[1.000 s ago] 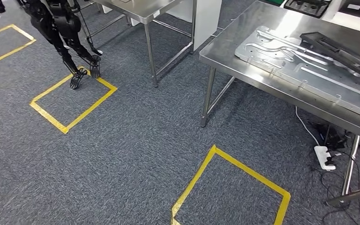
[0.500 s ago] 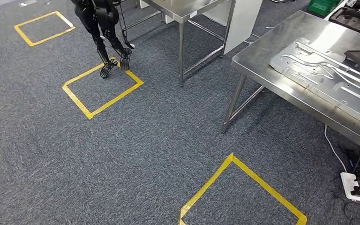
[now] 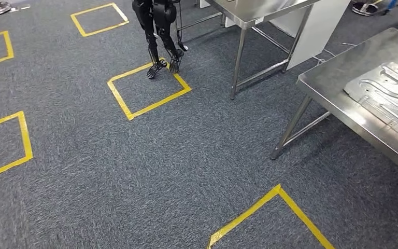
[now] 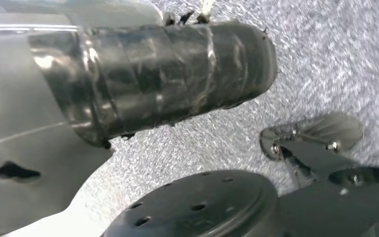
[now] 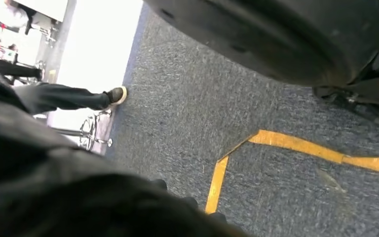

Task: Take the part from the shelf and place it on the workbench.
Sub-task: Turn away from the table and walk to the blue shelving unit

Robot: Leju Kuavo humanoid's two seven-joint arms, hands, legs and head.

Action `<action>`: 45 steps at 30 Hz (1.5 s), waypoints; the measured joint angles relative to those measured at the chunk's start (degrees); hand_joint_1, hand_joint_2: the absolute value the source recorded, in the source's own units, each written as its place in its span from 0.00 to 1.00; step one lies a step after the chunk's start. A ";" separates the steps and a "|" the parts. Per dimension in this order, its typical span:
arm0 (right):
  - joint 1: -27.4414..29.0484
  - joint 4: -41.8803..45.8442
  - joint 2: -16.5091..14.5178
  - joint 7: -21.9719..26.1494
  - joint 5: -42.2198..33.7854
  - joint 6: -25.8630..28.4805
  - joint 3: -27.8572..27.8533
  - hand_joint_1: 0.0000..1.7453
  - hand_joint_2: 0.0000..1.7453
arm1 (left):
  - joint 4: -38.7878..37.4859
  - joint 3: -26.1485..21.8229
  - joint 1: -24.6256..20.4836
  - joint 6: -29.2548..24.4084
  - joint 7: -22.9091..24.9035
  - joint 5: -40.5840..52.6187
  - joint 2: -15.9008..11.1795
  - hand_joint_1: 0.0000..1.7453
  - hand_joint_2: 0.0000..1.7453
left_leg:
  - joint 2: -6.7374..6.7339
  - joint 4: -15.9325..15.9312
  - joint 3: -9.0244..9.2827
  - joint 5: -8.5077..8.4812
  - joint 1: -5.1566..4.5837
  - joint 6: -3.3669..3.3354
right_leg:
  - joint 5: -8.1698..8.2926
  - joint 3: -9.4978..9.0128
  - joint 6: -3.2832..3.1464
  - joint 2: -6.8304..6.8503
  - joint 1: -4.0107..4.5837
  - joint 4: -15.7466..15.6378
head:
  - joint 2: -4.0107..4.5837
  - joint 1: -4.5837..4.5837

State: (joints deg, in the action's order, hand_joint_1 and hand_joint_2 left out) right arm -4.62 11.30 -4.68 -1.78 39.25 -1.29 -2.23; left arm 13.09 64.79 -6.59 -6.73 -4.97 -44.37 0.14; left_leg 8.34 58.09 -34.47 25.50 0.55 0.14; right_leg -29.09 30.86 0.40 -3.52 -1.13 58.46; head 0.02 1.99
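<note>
The steel workbench (image 3: 337,85) stands at the right edge of the head view. A silver profiled plate (image 3: 388,93) lies on it, cut off by the picture's edge. In the left wrist view a smooth grey cover of my left hand (image 4: 15,123) comes in from the edge, and a thick black-taped finger of it shows. In the right wrist view a dark blurred mass that may be my right hand (image 5: 54,197) hangs over the carpet. I cannot tell whether either hand holds anything.
A second steel table (image 3: 259,10) stands at the back. Another black humanoid robot (image 3: 159,26) stands on a yellow tape square (image 3: 119,96). More tape squares mark the grey carpet, one just ahead (image 3: 249,212). A person's leg and shoe (image 5: 113,95) are off to one side.
The camera has swung left: workbench, table and black robot have all slid rightward in the picture. The black part that lay on the silver plate has passed out of the frame.
</note>
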 joint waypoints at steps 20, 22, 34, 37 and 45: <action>-0.11 0.01 0.01 0.21 -1.23 0.20 -1.18 0.00 0.00 | 0.00 5.24 -0.38 -0.22 -1.25 -0.04 -1.95 0.00 0.00 | -7.96 -0.82 1.11 0.14 -0.20 -1.73 | -6.92 1.82 0.82 4.87 0.51 8.82 | -0.01 0.12; 0.07 -0.01 0.01 0.43 -0.56 -0.05 -1.16 0.00 0.00 | 0.00 5.24 -0.47 -0.96 -1.91 -0.57 -1.97 0.00 0.00 | -6.35 -0.77 1.09 0.13 -0.20 -1.90 | -8.40 5.31 0.96 3.83 0.47 14.85 | -0.01 0.20; 0.08 -0.01 0.01 0.51 4.04 -1.71 0.98 0.00 0.00 | 0.00 5.22 -0.01 -4.10 0.34 -3.78 -1.76 0.00 0.00 | -5.58 5.72 -2.53 3.47 0.08 1.00 | 0.29 0.08 -1.42 2.70 0.01 0.65 | 0.00 -0.27; 0.32 -0.02 0.05 0.45 4.37 -1.82 1.38 0.00 0.00 | 0.01 5.08 -0.19 -4.85 0.28 -5.16 -1.52 0.00 0.00 | -7.81 15.27 -7.13 7.64 0.11 1.24 | 0.05 0.01 -1.91 5.51 0.56 0.63 | 0.01 -0.43; -0.46 0.04 0.05 -0.20 5.32 -2.41 3.36 0.00 0.00 | 0.00 2.39 0.24 -8.86 -0.41 -10.75 -0.12 0.00 1.00 | -11.41 0.84 0.73 1.09 -1.22 -0.63 | -0.85 -1.26 -0.89 10.67 1.18 0.24 | 0.00 -0.38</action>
State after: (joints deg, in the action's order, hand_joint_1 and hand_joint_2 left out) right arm -5.07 11.34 -4.63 -1.98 44.57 -3.70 1.13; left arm 13.09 67.17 -6.35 -15.60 -5.39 -55.12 0.02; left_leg -3.07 58.92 -33.74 26.59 -0.67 -0.49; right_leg -29.93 29.60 -0.49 7.15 0.06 58.70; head 0.02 1.61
